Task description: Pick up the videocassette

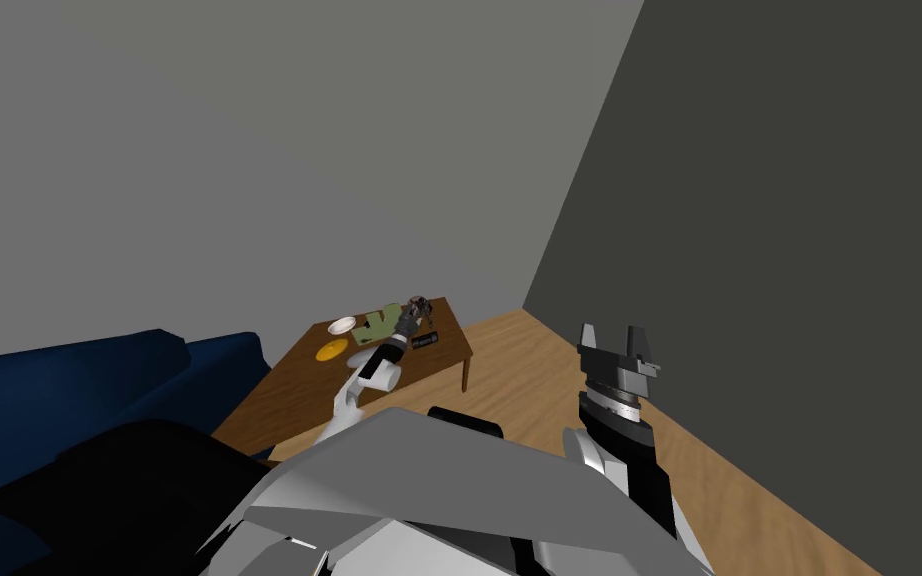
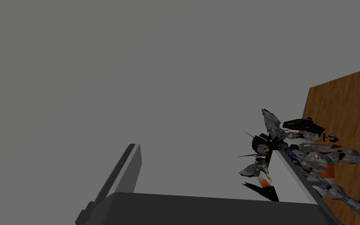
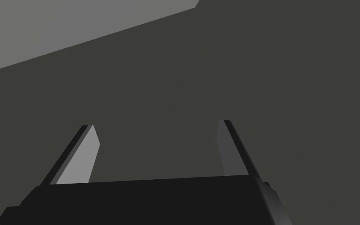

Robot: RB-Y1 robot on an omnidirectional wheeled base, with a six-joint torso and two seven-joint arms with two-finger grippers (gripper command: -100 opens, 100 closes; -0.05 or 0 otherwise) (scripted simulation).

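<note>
Videocassette: small dark flat slab lying on the brown desk, just beside the left pincer, on the side nearer me and toward my right arm. Its long axis looks to run roughly crosswise to the left forearm's reach, slightly slanted, though it's too small to be sure. The left arm is much the nearer one. The right pincer hangs well apart from the desk, off over the floor, fingers spread wide. Left wrist view: left pincer is also spread wide with nothing between the fingers, aimed over the desk edge at the wall. One finger overlaps a white-and-orange toy figure. There's a black piece by the toy's top, and I can't tell if it's part of the toy or the cassette. So only the head view places the cassette reliably. It also shows the toy figure just past the pincer, on the far side from the cassette. My read: the pincer is pointing past the target, so pitch down and pull back toward the cassette before closing, and watch for clipping the toy. Right wrist view: right pincer open.
</note>
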